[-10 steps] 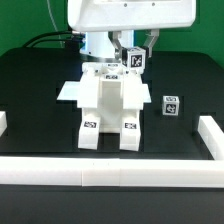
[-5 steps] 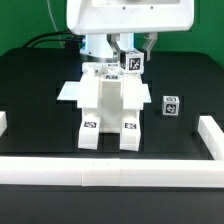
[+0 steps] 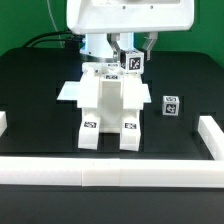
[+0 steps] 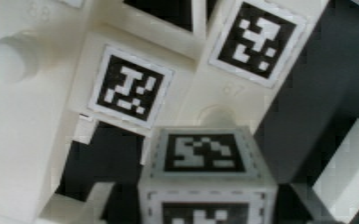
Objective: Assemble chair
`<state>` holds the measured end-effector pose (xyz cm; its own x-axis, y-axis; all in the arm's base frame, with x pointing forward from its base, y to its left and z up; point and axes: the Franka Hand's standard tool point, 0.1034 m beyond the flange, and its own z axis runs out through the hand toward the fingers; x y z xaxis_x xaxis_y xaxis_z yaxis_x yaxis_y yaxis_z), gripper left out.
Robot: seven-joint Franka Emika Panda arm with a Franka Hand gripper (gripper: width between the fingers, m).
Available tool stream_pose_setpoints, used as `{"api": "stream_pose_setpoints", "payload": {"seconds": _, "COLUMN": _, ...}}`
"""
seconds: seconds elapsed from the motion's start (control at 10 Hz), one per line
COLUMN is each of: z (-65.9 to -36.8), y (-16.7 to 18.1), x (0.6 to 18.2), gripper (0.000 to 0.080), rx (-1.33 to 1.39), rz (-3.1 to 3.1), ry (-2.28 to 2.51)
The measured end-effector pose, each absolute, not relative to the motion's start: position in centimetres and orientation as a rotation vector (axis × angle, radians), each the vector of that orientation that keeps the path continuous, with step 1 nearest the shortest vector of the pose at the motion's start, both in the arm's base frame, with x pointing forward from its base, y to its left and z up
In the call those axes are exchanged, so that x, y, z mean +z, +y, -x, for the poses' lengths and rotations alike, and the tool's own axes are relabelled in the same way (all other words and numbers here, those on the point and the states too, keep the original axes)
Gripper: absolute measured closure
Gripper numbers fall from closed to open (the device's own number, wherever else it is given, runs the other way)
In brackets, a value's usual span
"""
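Evidently the gripper (image 3: 133, 52) is clamped on a small tagged block, holding it just behind the top of the partly built chair (image 3: 108, 105), probably to line it up for joining; whether they touch is unclear. The chair stands mid-table on a black tabletop (image 3: 40, 115), with a loose tagged block (image 3: 171, 106) near it on the exterior view's right and white border rails (image 3: 110, 172) fencing the front and sides.
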<state>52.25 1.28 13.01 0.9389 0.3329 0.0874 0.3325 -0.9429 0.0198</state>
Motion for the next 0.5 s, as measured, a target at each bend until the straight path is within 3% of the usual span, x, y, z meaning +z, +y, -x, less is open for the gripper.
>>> {"api": "stream_pose_setpoints", "payload": {"seconds": 0.5, "z": -52.02, "y": 1.53, "x": 13.45, "gripper": 0.0515, "rx": 0.13, "rz": -3.097, "ry": 0.535}}
